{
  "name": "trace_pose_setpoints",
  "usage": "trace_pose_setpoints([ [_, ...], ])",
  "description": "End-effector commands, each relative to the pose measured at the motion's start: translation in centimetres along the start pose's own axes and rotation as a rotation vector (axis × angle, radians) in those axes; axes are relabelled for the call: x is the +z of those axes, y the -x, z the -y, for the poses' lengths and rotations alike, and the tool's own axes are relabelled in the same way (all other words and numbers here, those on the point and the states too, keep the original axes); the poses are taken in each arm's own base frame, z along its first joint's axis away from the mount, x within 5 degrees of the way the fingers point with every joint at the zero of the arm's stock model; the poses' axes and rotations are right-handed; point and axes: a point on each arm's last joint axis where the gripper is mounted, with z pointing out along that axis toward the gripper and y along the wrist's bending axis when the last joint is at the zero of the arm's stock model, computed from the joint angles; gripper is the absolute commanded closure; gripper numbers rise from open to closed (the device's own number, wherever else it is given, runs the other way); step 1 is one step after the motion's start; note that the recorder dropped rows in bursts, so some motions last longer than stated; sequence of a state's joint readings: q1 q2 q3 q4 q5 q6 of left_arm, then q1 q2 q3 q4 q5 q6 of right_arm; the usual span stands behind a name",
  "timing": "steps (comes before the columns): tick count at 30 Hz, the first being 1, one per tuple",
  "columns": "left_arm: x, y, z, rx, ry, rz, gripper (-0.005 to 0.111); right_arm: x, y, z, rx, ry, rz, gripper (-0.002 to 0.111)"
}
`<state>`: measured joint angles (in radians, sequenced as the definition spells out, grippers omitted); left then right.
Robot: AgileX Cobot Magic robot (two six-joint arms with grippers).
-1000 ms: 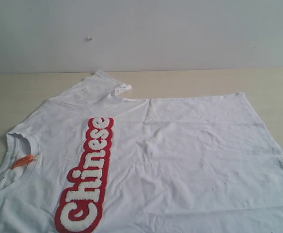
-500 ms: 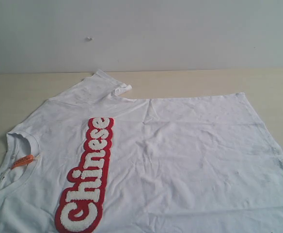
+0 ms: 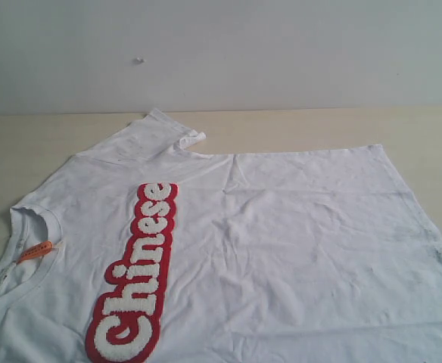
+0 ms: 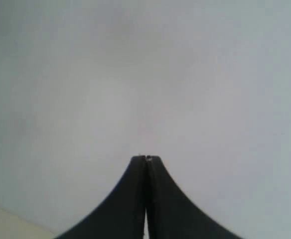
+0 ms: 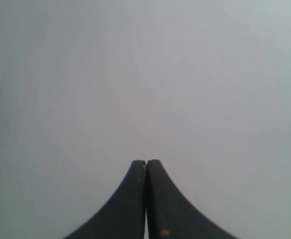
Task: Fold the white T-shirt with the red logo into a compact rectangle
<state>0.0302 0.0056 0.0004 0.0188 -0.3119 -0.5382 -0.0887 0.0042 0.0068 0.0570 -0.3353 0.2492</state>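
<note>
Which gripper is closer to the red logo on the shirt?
Probably left, since the red logo lies on its side. Both left gripper and right gripper face the wall, off the white T-shirt.

Exterior camera is looking obliquely down, close in, across the wrinkled white cotton T-shirt (image 3: 281,249) and pale beige table (image 3: 47,144) toward a plain grey wall (image 3: 297,53). Both wrist cameras are facing blank grey; the left is also catching table.

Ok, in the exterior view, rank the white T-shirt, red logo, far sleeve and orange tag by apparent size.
1. white T-shirt.
2. red logo.
3. far sleeve, though it lies farther from the camera, so that gap is unsure.
4. orange tag.
</note>
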Motion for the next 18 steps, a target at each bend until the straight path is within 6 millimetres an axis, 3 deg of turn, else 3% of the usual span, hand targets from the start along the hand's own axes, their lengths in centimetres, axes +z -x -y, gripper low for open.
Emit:
trace_pose_setpoints([
  [1, 0.1, 0.6, 0.3, -0.096, -0.018, 0.032, 0.107, 0.0, 1.8, -0.5, 0.169, 0.052, 0.145, 0.108],
  [7, 2.1, 2.6, 1.8, 0.002, -0.009, -0.037, 0.107, 0.6, 5.2, -1.7, 0.202, 0.073, 0.174, 0.108],
  [11, 4.2, 3.5, 2.4, 0.068, 0.02, -0.13, 0.107, 1.9, 7.2, -2.6, 0.113, 0.068, 0.104, 0.108],
  [18, 8.3, 3.2, 2.4, 0.15, 0.085, -0.324, 0.107, 5.8, 8.3, -3.0, -0.027, -0.008, -0.122, 0.108],
])
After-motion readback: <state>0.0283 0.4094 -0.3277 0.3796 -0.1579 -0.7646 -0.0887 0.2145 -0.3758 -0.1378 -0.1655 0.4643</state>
